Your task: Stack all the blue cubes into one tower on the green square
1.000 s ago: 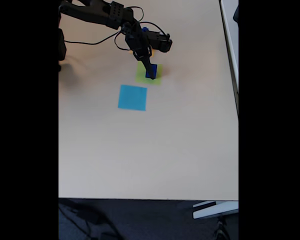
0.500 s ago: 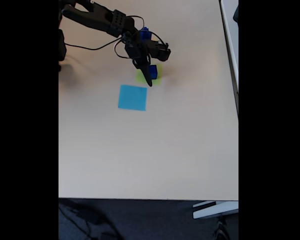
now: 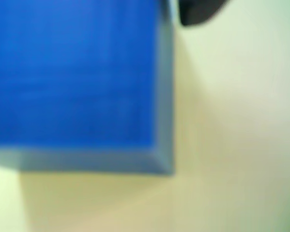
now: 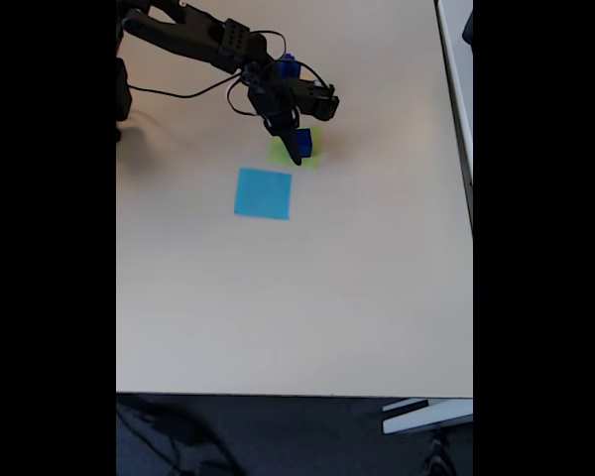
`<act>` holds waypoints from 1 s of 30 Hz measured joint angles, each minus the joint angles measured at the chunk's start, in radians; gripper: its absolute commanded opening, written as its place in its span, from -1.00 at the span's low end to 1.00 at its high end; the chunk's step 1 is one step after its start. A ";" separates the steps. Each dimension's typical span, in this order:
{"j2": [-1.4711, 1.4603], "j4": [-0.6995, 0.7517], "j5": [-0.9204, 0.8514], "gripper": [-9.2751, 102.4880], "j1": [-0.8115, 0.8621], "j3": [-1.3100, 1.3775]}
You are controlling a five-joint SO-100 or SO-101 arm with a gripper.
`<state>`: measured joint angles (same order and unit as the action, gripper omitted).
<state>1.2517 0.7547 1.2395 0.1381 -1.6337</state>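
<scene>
Black two-finger gripper [image 4: 296,151] closes on a solid dark-blue cube [image 4: 302,140] resting on the flat yellow-green square patch [image 4: 312,154]. Recommend centring before release.

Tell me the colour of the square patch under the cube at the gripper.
Light yellow-green. The patch under the blue cube shows best in the fixed view.

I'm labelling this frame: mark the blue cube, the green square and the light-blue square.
blue cube [image 4: 303,142]: fixed view, its visible side face.
green square [image 4: 279,154]: fixed view, its bare left part.
light-blue square [image 4: 263,193]: fixed view, its centre.
</scene>
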 measured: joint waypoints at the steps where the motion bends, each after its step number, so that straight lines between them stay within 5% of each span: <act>1: 0.000 0.000 -0.003 -0.30 0.000 0.000; 30: 0.000 -0.006 -0.044 -0.56 0.011 0.014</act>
<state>1.2517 0.7486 1.1950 0.1488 -1.6199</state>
